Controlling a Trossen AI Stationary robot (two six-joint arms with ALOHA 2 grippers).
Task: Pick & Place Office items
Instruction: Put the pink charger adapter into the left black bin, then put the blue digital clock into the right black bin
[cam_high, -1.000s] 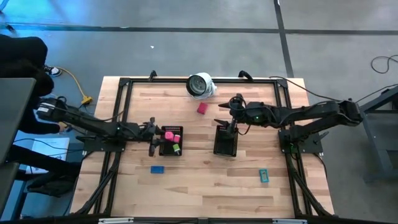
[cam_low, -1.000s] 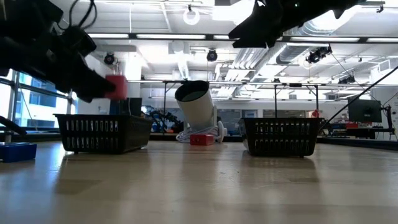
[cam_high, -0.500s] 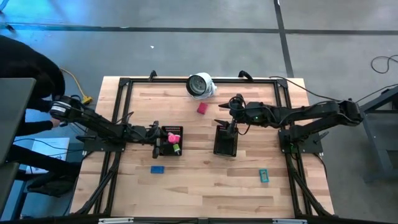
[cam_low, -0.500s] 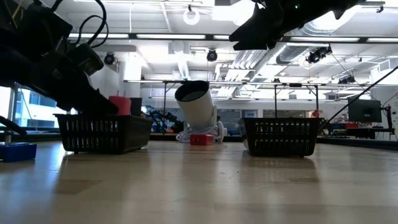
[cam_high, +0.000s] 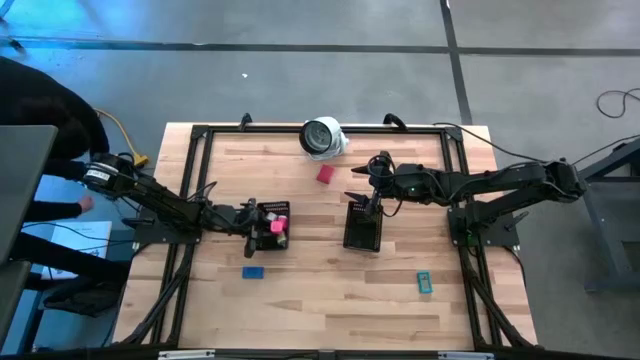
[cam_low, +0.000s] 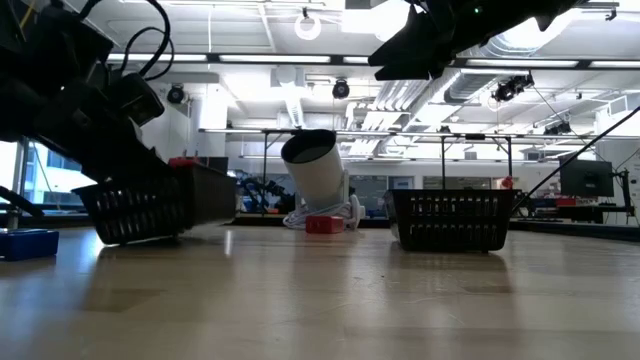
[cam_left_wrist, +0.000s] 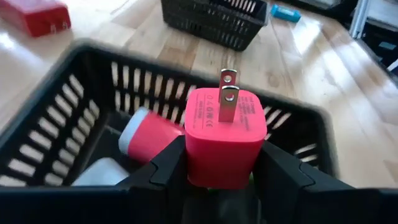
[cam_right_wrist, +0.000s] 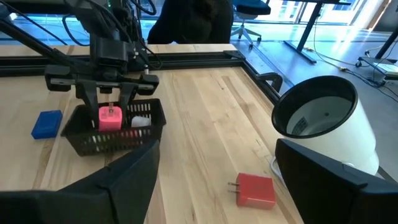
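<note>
Pink plug (cam_left_wrist: 225, 135) is clamped in the left end effector (cam_left_wrist: 221, 168), prongs up, sitting down inside the left tray (cam_high: 274, 226) with a couple more pieces in there, one pink and white (cam_left_wrist: 149, 135). That tray looks tipped up on one side in the low view. Right end effector (cam_high: 372, 205) hangs over the right tray (cam_high: 362, 228) with fingers apart, holding nothing. Loose on the bench (cam_high: 330, 290): red plug (cam_high: 324, 174) near the white round thing (cam_high: 323, 137) at the far edge, blue piece (cam_high: 253, 271) near the left tray, teal piece (cam_high: 424, 282) near right.
</note>
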